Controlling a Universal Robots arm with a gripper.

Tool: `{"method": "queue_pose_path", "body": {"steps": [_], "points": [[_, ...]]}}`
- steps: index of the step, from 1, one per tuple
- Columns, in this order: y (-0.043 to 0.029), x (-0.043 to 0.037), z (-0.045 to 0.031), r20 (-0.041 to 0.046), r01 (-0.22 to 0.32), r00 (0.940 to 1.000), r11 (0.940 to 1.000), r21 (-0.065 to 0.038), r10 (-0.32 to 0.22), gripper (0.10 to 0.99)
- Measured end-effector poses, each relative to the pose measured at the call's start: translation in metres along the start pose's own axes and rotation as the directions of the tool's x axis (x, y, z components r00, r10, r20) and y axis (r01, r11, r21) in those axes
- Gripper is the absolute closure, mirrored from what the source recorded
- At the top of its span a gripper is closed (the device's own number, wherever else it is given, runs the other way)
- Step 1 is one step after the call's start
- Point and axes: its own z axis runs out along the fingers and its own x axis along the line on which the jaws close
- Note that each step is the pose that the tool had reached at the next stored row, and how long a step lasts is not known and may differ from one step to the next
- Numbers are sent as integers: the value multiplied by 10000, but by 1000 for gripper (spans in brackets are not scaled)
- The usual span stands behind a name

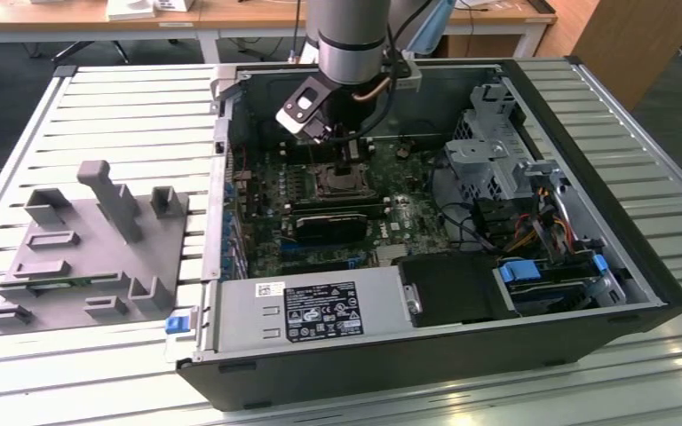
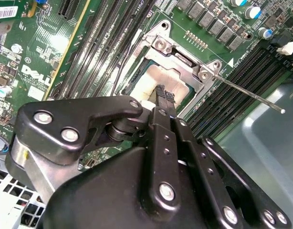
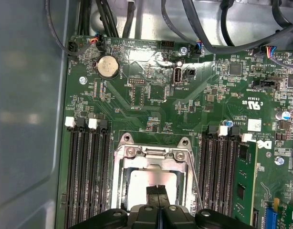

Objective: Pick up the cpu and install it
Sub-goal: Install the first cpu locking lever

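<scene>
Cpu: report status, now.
Pincer shut, right over the cpu. Cpu flat inside the socket frame. Nothing between them.

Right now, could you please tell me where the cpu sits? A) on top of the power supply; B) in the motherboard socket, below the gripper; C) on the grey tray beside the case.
B: in both wrist views the silvery cpu lies inside the socket's metal frame, with the gripper directly over it, its fingers shut.
</scene>
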Motion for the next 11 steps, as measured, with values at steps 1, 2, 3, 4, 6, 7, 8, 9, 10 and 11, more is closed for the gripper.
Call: {"method": "queue_pose_path", "body": {"steps": [1,2,3,4,6,7,8,9,10,11], "points": [[0,0,-3,0,0,10000,10000,0,0,980],[0,0,-6,-2,1,10000,10000,-2,-1,980],[1,0,-7,-3,1,10000,10000,-2,-1,980],[0,1,-9,-4,0,10000,10000,-2,0,980],[0,0,-12,-3,0,10000,10000,-2,0,980],[0,0,-14,-3,0,10000,10000,-1,0,980],[0,0,-16,-1,0,10000,10000,-1,0,980],[0,0,-18,-2,0,10000,10000,-1,0,980],[1,0,-20,-2,0,10000,10000,-1,0,980],[0,0,-23,-1,0,10000,10000,-1,0,980]]}}
